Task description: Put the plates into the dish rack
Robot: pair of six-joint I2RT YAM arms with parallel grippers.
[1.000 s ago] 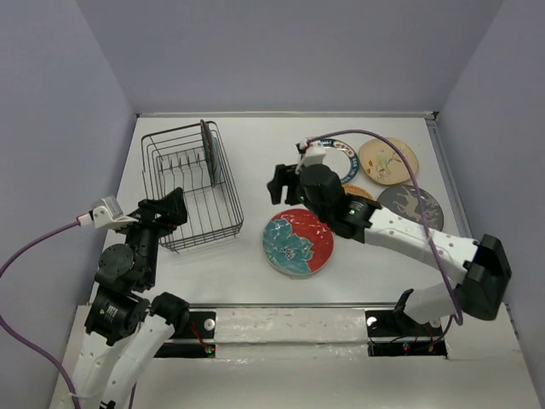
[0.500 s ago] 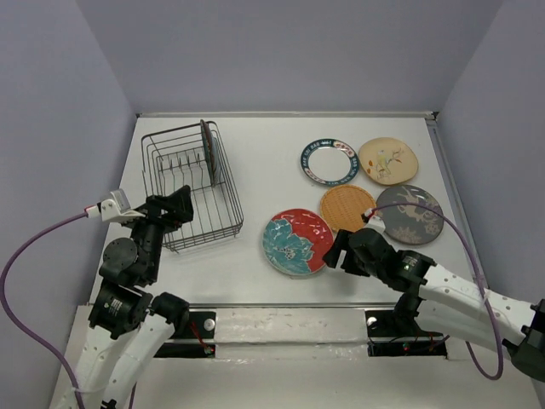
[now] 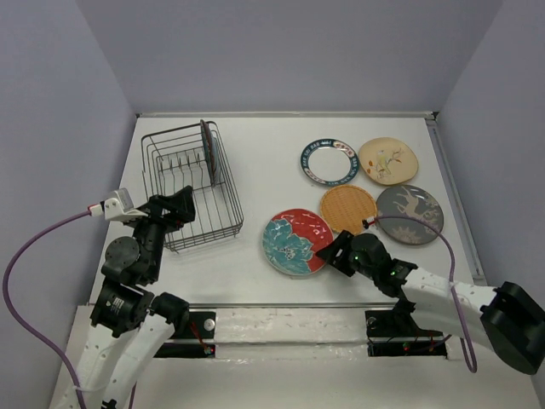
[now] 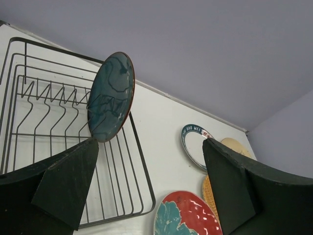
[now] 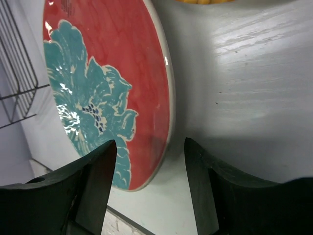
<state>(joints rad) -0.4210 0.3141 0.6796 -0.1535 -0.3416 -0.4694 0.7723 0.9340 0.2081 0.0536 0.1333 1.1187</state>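
Observation:
The wire dish rack (image 3: pixel 192 192) stands at the back left, with a dark teal plate (image 3: pixel 209 152) upright in it. Flat on the table lie the red-and-teal floral plate (image 3: pixel 294 243), the orange plate (image 3: pixel 347 208), the grey deer plate (image 3: pixel 410 213), the white dark-rimmed plate (image 3: pixel 329 162) and the cream floral plate (image 3: pixel 387 160). My right gripper (image 3: pixel 330 254) is open, low at the red-and-teal plate's (image 5: pixel 107 83) right edge; its jaws straddle the rim without touching. My left gripper (image 3: pixel 174 209) hangs open over the rack's near end, and its wrist view shows the rack (image 4: pixel 29 122) and teal plate (image 4: pixel 111 96).
The right arm's purple cable (image 3: pixel 426 223) loops over the grey plate. Pale walls close in the table at the back and both sides. The white mounting bar (image 3: pixel 289 322) runs along the near edge just in front of the right gripper.
My right arm swung from above the back plates down to the near right edge of the red-and-teal plate, and its jaws narrowed a little. The left arm barely shifted.

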